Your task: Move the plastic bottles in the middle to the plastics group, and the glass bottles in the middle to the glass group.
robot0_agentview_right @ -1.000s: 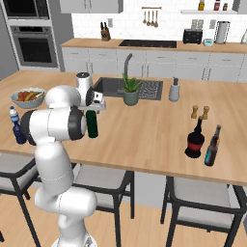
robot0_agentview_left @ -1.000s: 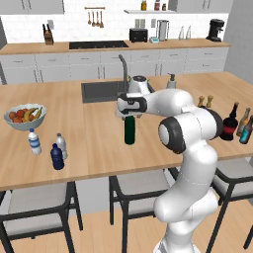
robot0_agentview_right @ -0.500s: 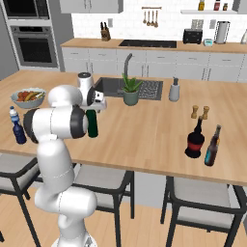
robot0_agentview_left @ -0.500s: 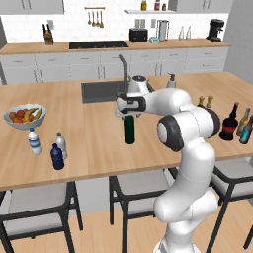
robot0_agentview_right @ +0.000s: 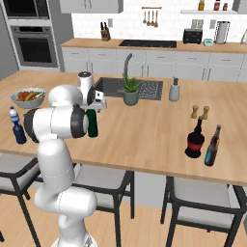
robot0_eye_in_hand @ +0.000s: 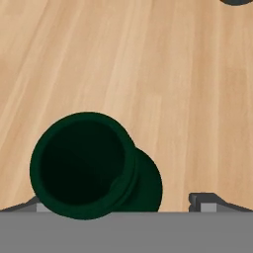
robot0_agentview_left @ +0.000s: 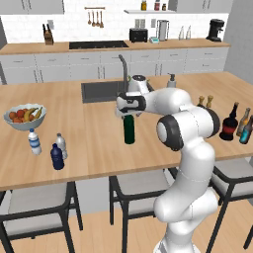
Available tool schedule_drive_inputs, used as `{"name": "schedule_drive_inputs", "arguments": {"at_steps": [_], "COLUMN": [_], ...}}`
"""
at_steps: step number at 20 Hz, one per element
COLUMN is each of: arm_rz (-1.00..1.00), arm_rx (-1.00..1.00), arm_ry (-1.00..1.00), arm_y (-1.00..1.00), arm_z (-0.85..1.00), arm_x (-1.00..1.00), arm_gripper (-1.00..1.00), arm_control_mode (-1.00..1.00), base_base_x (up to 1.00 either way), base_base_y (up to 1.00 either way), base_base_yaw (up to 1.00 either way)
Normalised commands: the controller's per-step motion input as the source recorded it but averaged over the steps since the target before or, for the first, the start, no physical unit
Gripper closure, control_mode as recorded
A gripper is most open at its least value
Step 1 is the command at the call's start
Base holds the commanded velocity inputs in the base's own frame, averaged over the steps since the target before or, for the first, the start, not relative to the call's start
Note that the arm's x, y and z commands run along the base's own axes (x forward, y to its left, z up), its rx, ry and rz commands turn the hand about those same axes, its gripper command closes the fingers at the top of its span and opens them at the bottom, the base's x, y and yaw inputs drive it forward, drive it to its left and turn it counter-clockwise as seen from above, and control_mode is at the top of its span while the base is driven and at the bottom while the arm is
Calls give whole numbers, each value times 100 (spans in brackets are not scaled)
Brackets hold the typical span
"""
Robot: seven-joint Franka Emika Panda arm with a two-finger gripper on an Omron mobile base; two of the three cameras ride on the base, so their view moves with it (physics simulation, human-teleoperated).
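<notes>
A tall dark green wine bottle [robot0_agentview_left: 129, 130] [robot0_agentview_right: 92, 125] stands upright on the wooden island near the sink. My gripper [robot0_agentview_left: 127, 114] [robot0_agentview_right: 92, 111] hangs straight over it, open, its fingers on either side of the neck. In the hand view the bottle's mouth [robot0_eye_in_hand: 83, 165] sits between the fingertips [robot0_eye_in_hand: 204, 201], closer to the left one, and my gripper [robot0_eye_in_hand: 118, 205] grips nothing. A squat black bottle with a red band [robot0_agentview_left: 230, 123] [robot0_agentview_right: 195, 141] stands by the amber [robot0_agentview_left: 243, 121] and teal [robot0_agentview_left: 246, 132] bottles. A small greyish bottle [robot0_agentview_left: 61, 145] stands beside the navy bottle [robot0_agentview_left: 57, 157] and the blue-label bottle [robot0_agentview_left: 34, 142].
A fruit bowl [robot0_agentview_left: 24, 116] [robot0_agentview_right: 29, 97] sits at the island's left end. The sink [robot0_agentview_left: 101, 91] with its faucet, a potted plant [robot0_agentview_right: 129, 91] and a soap dispenser [robot0_agentview_right: 174, 90] lie behind the green bottle. Two shakers [robot0_agentview_left: 205, 101] stand near the glass bottles. Stools line the front edge.
</notes>
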Motion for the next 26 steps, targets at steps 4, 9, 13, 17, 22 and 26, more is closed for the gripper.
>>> {"name": "schedule_drive_inputs", "arguments": {"at_steps": [4, 9, 13, 17, 22, 26], "arm_rz": [0, 0, 0, 0, 0, 0], "arm_rx": [0, 0, 0, 0, 0, -1], "arm_ry": [-2, -6, -7, -6, -2, -3], "arm_y": [0, 0, 0, 0, 0, 0], "arm_z": [0, 8, 12, 7, 0, 0], "arm_x": [-5, -7, -1, 0, 0, 2], "arm_gripper": [-100, -100, -100, -100, -100, -100], "arm_control_mode": [-100, -100, -100, -100, -100, -100], "base_base_x": [0, 0, 0, 0, 0, 0], "base_base_y": [0, 0, 0, 0, 0, 0], "base_base_yaw": [0, 0, 0, 0, 0, 0]}}
